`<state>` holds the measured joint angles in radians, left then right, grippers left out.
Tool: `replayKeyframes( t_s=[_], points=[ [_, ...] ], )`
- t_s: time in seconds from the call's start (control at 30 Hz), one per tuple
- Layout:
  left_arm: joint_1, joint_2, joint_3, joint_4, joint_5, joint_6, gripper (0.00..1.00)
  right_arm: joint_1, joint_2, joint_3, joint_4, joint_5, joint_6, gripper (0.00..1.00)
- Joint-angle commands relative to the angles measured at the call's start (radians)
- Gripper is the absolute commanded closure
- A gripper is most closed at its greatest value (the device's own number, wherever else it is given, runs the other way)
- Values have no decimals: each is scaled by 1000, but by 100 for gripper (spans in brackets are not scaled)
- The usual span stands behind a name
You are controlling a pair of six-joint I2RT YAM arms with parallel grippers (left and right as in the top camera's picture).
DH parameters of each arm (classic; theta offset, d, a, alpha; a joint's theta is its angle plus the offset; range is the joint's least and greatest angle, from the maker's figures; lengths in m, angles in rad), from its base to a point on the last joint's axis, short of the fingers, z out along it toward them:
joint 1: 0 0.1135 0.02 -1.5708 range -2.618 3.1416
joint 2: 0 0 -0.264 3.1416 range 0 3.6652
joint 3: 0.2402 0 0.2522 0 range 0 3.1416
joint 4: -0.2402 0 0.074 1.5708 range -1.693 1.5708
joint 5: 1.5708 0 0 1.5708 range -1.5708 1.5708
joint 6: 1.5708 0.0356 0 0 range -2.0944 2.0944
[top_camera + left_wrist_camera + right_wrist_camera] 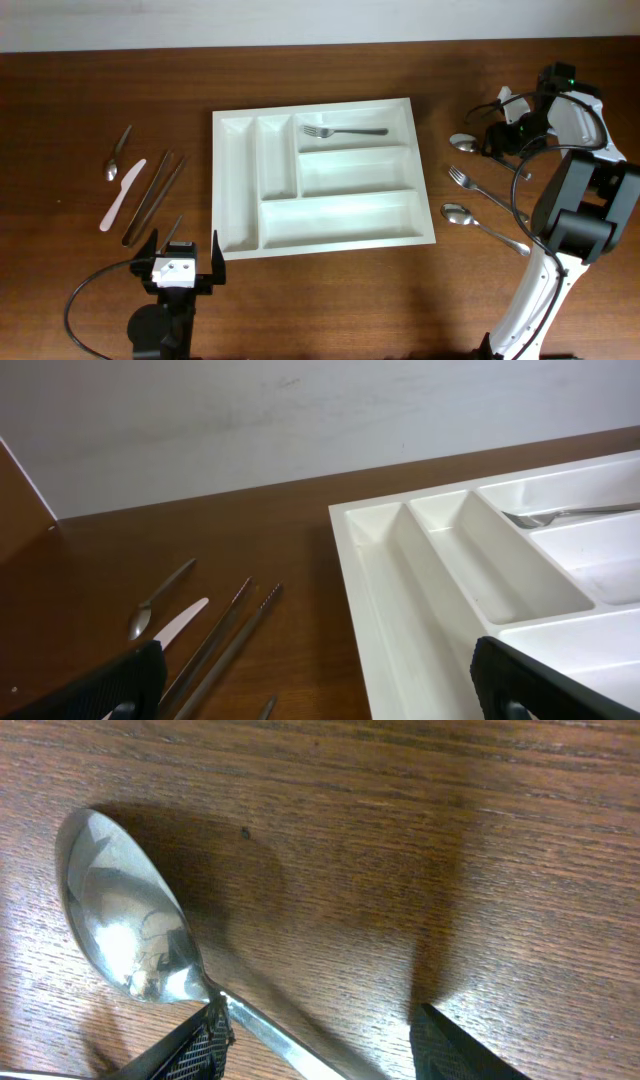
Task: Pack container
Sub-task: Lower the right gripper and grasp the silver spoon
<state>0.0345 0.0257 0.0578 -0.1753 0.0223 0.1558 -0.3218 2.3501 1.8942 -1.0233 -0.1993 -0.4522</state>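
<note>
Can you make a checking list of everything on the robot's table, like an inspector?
Surface: brown wooden table.
Job's things: white tray, packed fork in its top long compartment, other compartments empty; small spoon, white knife, a pair of dark tongs left of it; far spoon, loose fork, near spoon right.
Clutter: nothing seen.
Hands: left hand open, holding nothing; right hand open, fingers either side of far spoon's handle.
Cables: black loop by left arm; black cables on right arm.
Surroundings: pale wall behind.

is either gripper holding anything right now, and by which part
Nothing is clamped yet. The right gripper straddles the spoon at the handle just behind the bowl, jaws wider than the handle. The left gripper is open and empty.
</note>
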Motion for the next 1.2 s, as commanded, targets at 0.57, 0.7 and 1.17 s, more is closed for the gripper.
replayKeyframes(
  t_s=[0.57, 0.7, 1.17],
  points=[
    [-4, -8, -8, 3, 4, -12, 1, 145, 98, -35, 37, 77, -2, 24],
    [-4, -8, -8, 3, 4, -12, 1, 138, 98, -48, 36, 77, -2, 34],
    [-4, -8, -8, 3, 4, -12, 1, 135, 98, -53, 33, 77, -2, 73]
  ],
)
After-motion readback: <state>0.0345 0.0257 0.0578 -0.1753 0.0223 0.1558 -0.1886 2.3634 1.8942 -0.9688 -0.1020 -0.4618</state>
